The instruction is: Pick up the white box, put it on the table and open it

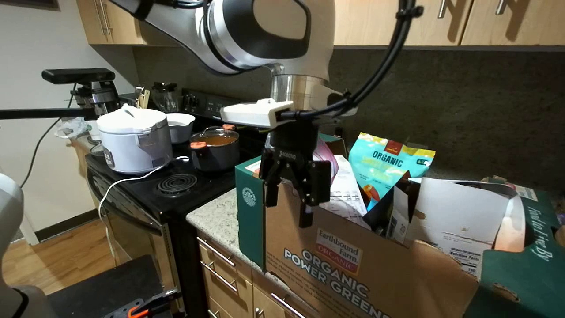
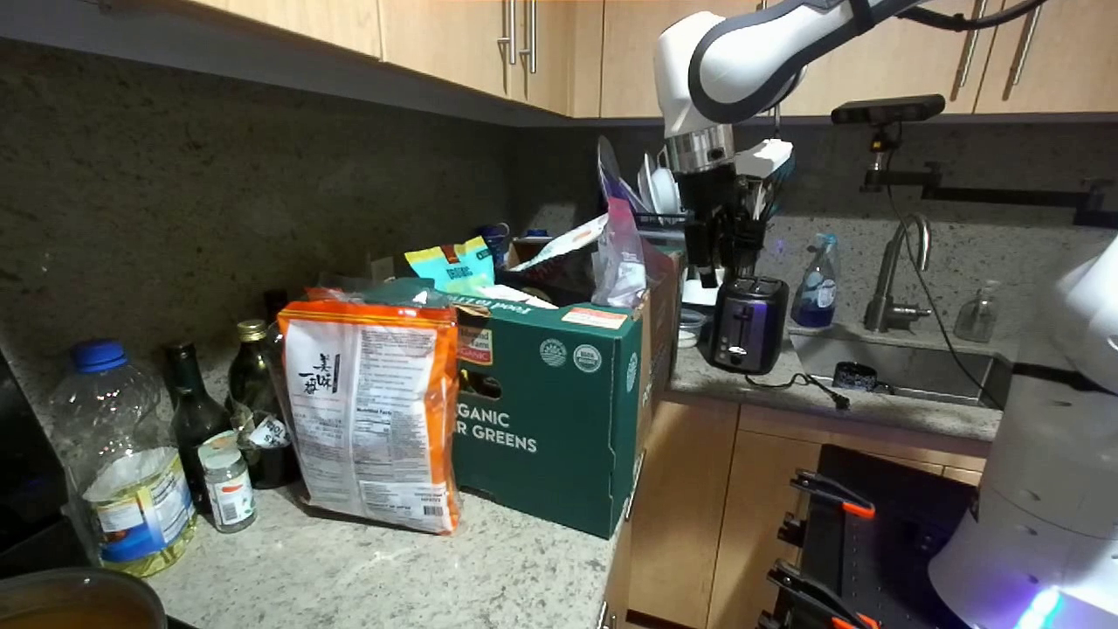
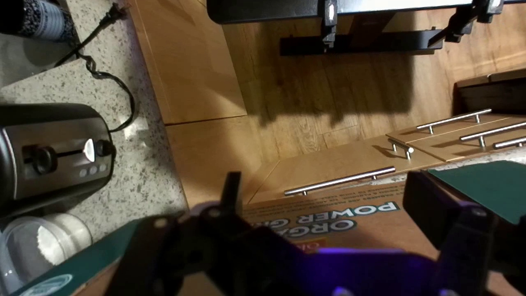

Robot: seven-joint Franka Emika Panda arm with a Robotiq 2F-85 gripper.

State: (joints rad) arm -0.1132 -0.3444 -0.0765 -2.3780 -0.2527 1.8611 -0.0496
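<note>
- The black two-fingered gripper [image 1: 288,212] has its fingers spread wide, dark and blurred in the wrist view.
- Near them, the large brown-and-green cardboard box [image 1: 388,269] stands on the pale speckled stone countertop [image 2: 524,563].
- Inside it, the slim white carton with a dark panel [image 1: 400,214] shows only its upper part, lower end hidden.

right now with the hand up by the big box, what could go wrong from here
The open hand seems to hang close to the brown wall of the big box, so a move straight down might strike its rim. The big box stands at the edge of the counter, so a shove could tip it off. Inside, the teal bag sits in a crowded load, so a grab could snag it.
</note>
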